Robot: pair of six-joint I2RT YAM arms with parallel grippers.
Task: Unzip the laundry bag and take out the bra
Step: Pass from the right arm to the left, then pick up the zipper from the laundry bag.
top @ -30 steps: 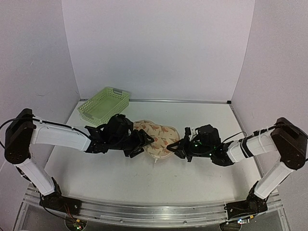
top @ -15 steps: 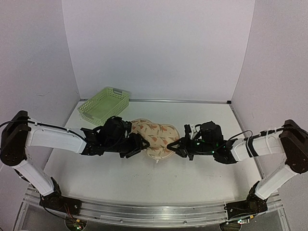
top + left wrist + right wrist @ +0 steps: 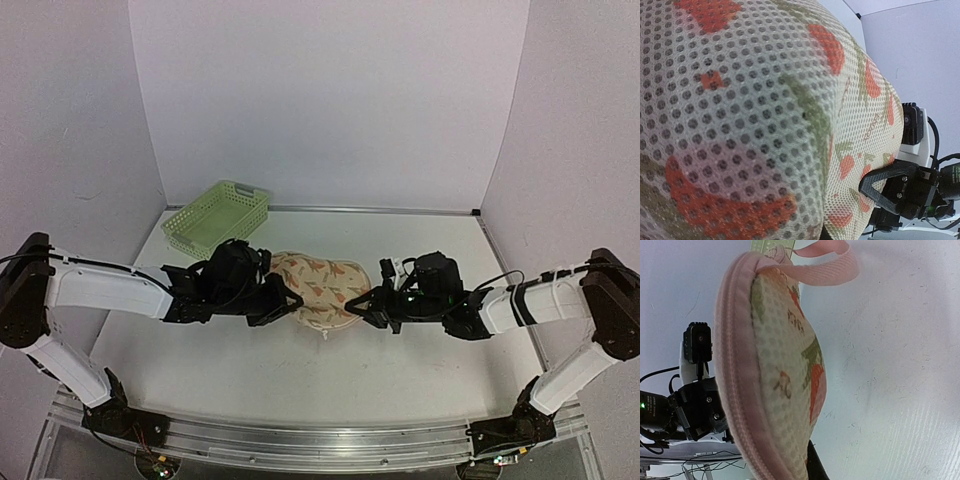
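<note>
The laundry bag is held up above the table between the two arms, its printed side with orange-red and green motifs facing up. The zip round its edge looks closed in the right wrist view, where the pink rim runs unbroken along the bag's side.

The left pincer is at the bag's left end. Seen from above, its dark fingers come together to a narrow point right against the fabric, pinched on that end of the bag. The left wrist camera shows only a dark bit of its own fingers at the bottom edge, because the bag's dotted mesh cloth fills almost the whole view at very close range.

The right pincer is at the bag's right end, its jaws drawn tight together and clamped on the rim there. In the right wrist view the bag rises straight up from the bottom edge of the picture, where one dark finger shows just beside the cloth. A pink strap loop sticks out from the far end of the bag in that view.

A light green lattice basket stands behind the bag and off to its left, apart from it.
</note>
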